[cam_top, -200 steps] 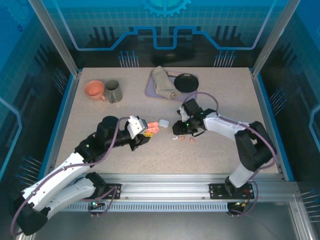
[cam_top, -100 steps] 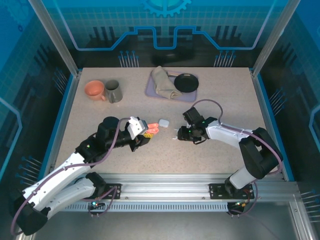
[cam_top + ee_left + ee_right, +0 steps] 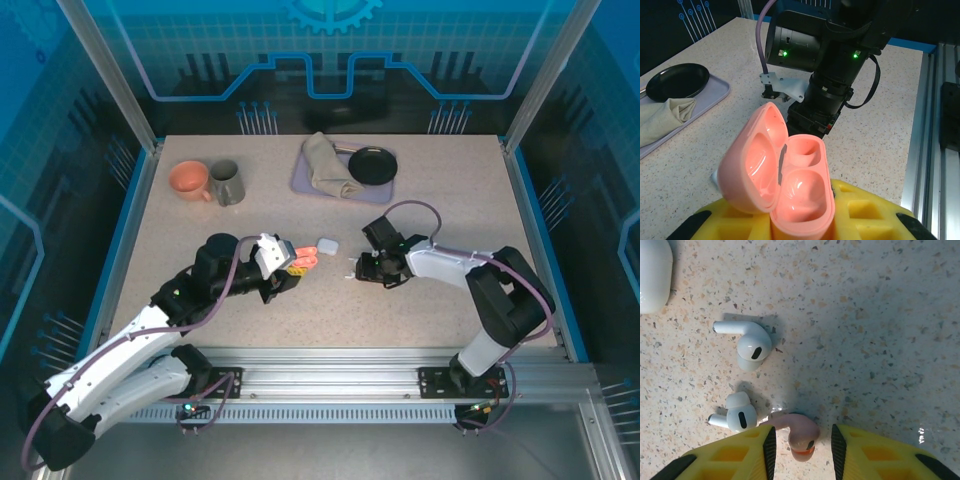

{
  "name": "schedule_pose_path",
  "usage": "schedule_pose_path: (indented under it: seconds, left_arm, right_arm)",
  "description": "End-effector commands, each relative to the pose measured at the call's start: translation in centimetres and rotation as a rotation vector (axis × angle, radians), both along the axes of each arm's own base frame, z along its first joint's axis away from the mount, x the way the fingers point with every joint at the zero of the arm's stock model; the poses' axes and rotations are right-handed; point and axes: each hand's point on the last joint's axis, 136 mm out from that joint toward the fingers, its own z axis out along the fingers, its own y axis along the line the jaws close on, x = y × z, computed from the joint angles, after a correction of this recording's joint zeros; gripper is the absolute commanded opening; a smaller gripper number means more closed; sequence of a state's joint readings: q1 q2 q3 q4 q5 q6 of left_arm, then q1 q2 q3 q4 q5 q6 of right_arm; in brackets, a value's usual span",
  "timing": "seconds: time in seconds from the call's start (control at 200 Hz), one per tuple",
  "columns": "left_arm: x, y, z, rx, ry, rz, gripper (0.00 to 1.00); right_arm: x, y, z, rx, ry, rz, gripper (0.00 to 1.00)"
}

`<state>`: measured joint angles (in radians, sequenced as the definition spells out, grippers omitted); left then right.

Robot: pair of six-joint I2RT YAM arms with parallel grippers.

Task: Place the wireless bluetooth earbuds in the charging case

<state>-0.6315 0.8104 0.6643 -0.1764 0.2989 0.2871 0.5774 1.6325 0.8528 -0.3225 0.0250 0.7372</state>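
Now, straddled a salmon-pink plastic earbud (image 3: 802, 432) on the speckled table (image 3: 865, 340) with the right gripper (image 3: 801, 441), yellow fingers (image 3: 865, 455) parted, not clamped. Pinched the open salmon-pink clamshell charging case (image 3: 790, 185) tight in the left gripper (image 3: 800, 226). Spotted two white stemmed earbuds (image 3: 752, 345) (image 3: 737, 412) lying just beside.

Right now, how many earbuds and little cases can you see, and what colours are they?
White earbuds: 2
Pink earbud: 1
White charging case: 1
Pink charging case, lid open: 1
Total: 5
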Motion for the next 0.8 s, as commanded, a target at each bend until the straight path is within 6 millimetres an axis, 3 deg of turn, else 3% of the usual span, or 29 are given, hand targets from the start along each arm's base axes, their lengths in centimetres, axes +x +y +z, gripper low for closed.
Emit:
schedule_pose_path:
  seconds: [0.0, 0.57, 0.795]
  left_arm:
    - [-0.03, -0.03, 0.12, 0.006, -0.007, -0.002, 0.00]
    - [0.15, -0.19, -0.06, 0.014, -0.002, -0.005, 0.00]
    - [0.11, -0.30, -0.14, 0.015, 0.002, -0.010, 0.00]
  right_arm:
    - [0.53, 0.89, -0.05, 0.021, -0.002, -0.002, 0.36]
    - [0.30, 0.66, -1.03, 0.004, 0.023, 0.003, 0.28]
    - [0.28, 0.81, -0.57, 0.010, 0.012, 0.019, 0.24]
